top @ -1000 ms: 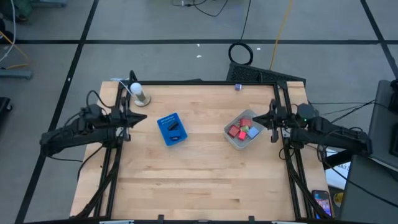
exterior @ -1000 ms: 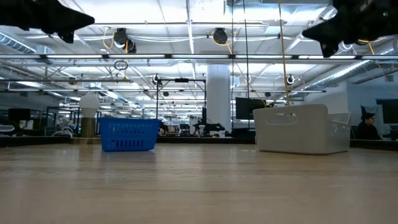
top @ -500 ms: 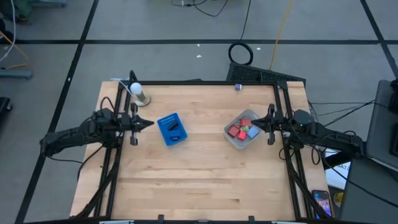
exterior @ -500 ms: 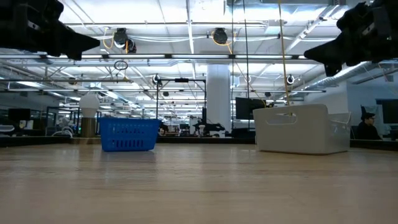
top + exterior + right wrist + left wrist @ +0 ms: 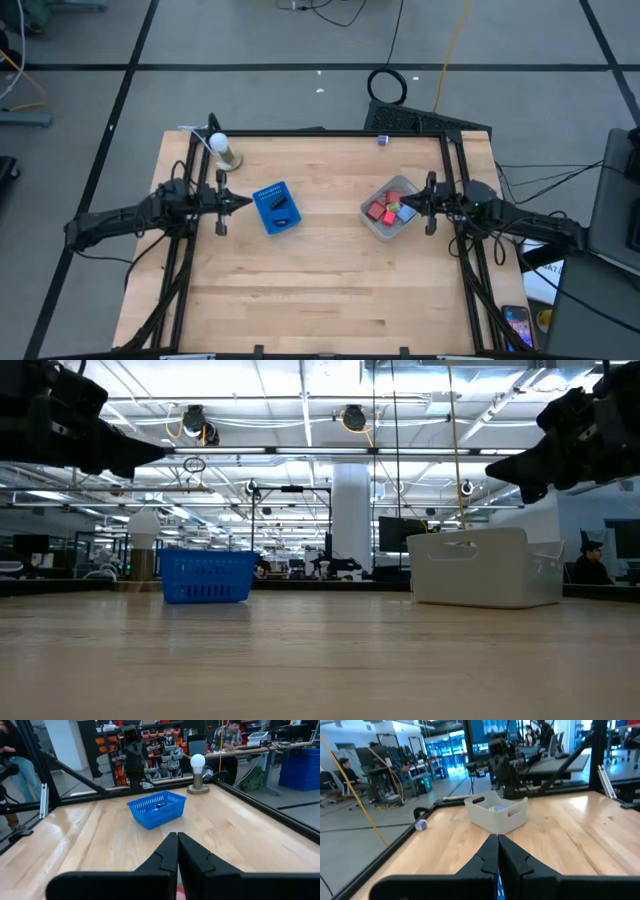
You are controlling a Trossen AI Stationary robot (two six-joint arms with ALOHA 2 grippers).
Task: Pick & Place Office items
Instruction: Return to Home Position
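The office items (image 5: 385, 209), red blocks with a light-blue and a green piece, lie in the clear tub (image 5: 368, 212) on the table's right half. A dark flat piece (image 5: 281, 206) lies in the blue tray (image 5: 270, 221) left of centre. My left gripper (image 5: 243, 203) hovers shut just left of the tray, above table height (image 5: 150, 452). My right gripper (image 5: 405, 207) hovers shut over the tub's right edge (image 5: 497, 468). The left wrist view shows shut fingers (image 5: 497, 842) pointing at the tub (image 5: 496, 815). The right wrist view shows shut fingers (image 5: 177, 839) pointing at the tray (image 5: 156, 809).
A white bulb on a stand (image 5: 222, 150) sits near the far left corner. A small purple item (image 5: 383, 140) lies on the far edge. Dark frame rails (image 5: 188, 190) run along both table sides. The near half of the wooden table (image 5: 320, 290) is bare. People sit beyond the table (image 5: 231, 732).
Both arms have reached inward and sunk lower. My left gripper has moved toward the table's right, up to the blue tray. My right gripper has moved toward the table's left, over the tub's edge. Tray, tub and items have stayed put.
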